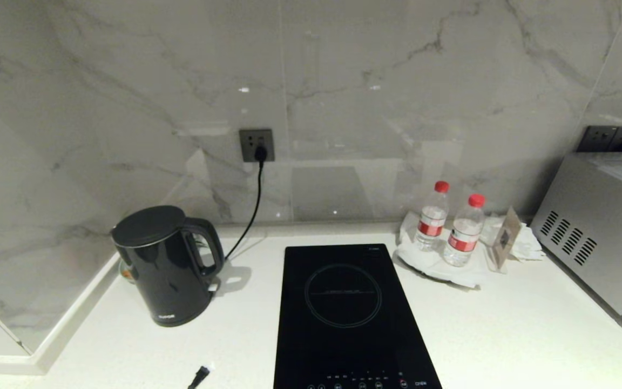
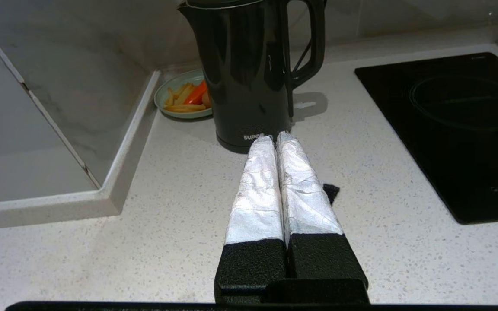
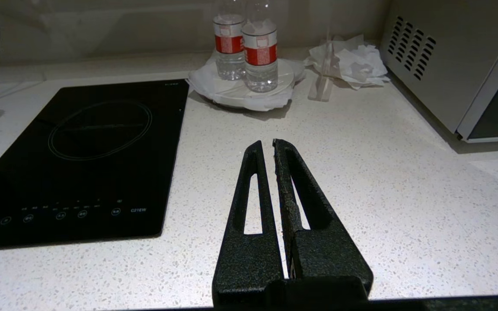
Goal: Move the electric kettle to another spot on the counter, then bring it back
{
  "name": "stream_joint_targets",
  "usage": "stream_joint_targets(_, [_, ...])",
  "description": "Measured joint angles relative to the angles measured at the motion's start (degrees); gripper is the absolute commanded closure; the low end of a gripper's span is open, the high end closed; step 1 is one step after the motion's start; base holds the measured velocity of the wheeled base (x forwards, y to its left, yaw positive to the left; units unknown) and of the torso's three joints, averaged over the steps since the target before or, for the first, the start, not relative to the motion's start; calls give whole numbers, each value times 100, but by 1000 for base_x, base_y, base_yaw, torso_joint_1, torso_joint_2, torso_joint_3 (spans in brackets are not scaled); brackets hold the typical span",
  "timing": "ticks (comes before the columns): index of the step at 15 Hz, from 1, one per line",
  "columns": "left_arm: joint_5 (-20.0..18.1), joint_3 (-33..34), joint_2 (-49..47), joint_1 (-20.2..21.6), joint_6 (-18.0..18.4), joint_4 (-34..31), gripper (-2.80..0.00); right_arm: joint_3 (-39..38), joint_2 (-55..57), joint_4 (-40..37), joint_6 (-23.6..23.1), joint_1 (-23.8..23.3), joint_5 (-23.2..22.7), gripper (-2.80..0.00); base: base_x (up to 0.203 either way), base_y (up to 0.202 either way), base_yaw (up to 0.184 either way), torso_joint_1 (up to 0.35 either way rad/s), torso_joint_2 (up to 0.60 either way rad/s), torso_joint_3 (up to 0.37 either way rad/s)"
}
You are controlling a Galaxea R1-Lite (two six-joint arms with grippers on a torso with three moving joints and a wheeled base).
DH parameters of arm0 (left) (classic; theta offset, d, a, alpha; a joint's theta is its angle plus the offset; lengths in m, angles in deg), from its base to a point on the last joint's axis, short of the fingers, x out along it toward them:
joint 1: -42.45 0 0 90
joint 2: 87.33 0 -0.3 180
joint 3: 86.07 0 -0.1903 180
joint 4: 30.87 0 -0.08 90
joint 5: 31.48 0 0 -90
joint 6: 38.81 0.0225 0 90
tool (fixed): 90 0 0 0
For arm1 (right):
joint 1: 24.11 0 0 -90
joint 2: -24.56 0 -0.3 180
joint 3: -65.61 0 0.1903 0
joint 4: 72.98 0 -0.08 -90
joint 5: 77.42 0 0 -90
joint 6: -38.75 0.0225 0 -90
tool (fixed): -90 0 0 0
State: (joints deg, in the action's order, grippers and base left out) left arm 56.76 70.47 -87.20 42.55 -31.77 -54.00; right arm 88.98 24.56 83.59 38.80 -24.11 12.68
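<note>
Left gripper (image 2: pixel 273 138), clenched empty, points at the electric kettle (image 2: pixel 249 73). Only its wrist view reveals a green plate (image 2: pixel 164 88) of fries behind the kettle.

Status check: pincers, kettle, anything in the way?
Left pincer shut, empty, near the kettle. Right pincer shut, idle. Plate of fries behind kettle.

**Robot body: hands only**

Left hand (image 2: pixel 273 137): two long tapered fingers (image 2: pixel 255 190), silver foil wrap toward the tips, rough black textured base behind. Right hand (image 3: pixel 265 147): same black grainy finish, bare fingers (image 3: pixel 249 194) with slotted cutouts.
</note>
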Motion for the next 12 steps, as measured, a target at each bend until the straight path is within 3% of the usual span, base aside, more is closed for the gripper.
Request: stream_joint_targets(12, [-3, 0, -2, -2, 32, -4, 0, 0, 0, 2, -2, 0, 0, 0, 0, 0, 0, 4, 3, -192])
